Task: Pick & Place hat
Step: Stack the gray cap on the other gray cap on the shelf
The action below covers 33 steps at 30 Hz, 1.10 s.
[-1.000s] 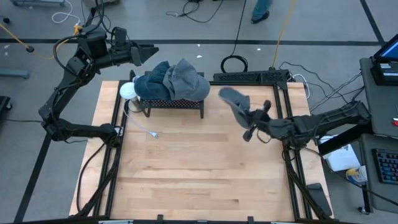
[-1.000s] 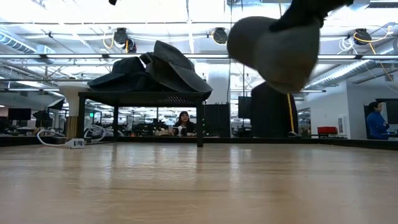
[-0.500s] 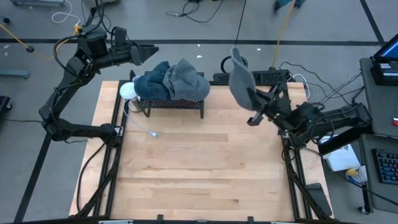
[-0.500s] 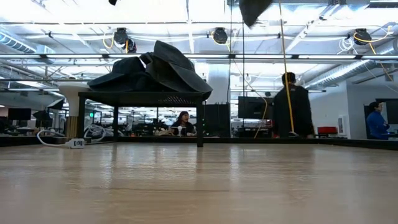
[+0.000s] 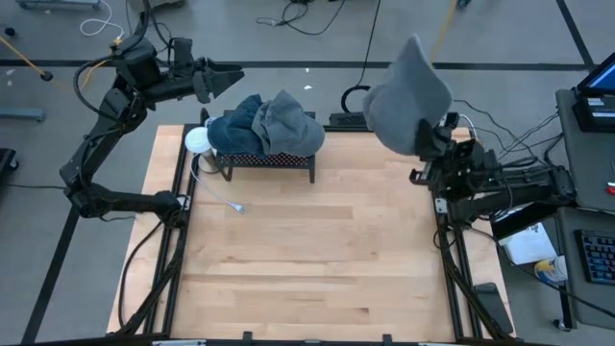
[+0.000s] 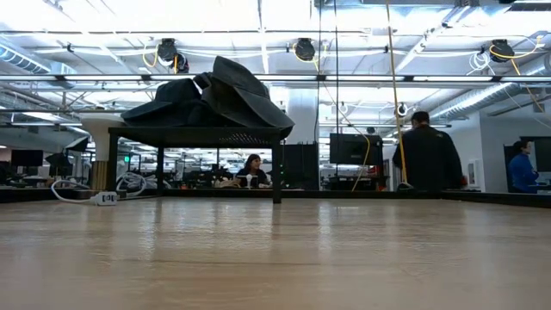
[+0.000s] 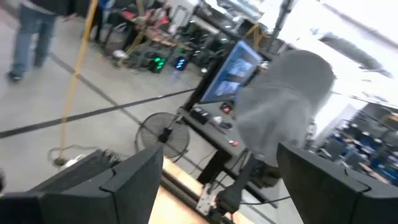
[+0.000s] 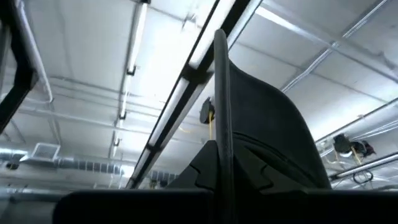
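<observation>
My right gripper point(image 5: 429, 137) is raised high over the table's far right corner and is shut on a grey hat point(image 5: 408, 94). The hat stands up above the gripper. It shows as a dark sheet against the ceiling in the right wrist view point(image 8: 255, 124) and as a grey hump in the left wrist view point(image 7: 283, 102). It is out of the low view. My left gripper point(image 5: 229, 79) hangs open in the air beyond the table's far left, its fingers wide apart point(image 7: 217, 186). My right gripper pinches the hat's lower edge point(image 8: 221, 155) between its two fingers, which point upward. The hat rises upright above the fingers, lifted clear of the table and of everything else. One layer or several, I cannot tell.
A black wire rack point(image 5: 267, 159) stands at the table's far left, on legs, with a heap of blue and grey hats point(image 5: 266, 123) on top point(image 6: 207, 99). A white object point(image 5: 197, 139) and a cable point(image 5: 226, 200) lie beside it. Bare wooden tabletop point(image 5: 307, 250) fills the near half.
My right gripper has swung up and toward the table's far right corner and tipped from level to pointing upward, staying shut. The hat rose with it from hanging low over the table's right middle to standing high above the gripper, leaving the low view.
</observation>
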Each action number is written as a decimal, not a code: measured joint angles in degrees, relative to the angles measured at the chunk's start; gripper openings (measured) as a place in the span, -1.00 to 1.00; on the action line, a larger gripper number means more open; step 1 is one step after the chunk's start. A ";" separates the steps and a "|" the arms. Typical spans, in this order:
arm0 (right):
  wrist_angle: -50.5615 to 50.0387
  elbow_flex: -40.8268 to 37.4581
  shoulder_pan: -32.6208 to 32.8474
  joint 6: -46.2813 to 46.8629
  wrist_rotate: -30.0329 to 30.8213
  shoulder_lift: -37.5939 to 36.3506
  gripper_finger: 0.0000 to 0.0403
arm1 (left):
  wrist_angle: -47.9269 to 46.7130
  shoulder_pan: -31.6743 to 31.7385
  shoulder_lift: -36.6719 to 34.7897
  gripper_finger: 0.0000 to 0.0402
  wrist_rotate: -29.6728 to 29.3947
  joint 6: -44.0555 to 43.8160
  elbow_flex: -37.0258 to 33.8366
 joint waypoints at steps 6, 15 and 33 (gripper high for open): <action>-0.36 8.35 -6.22 3.70 -7.41 6.11 -0.96 | 7.90 0.00 0.00 0.59 4.33 -1.10 0.02; -6.67 30.76 -13.09 10.02 -19.12 20.74 -0.96 | 21.53 -2.33 1.67 0.59 9.61 -6.14 0.00; -7.87 62.62 -15.49 21.64 -25.58 41.92 -0.96 | 48.48 -11.76 14.21 0.59 8.99 -9.37 -0.03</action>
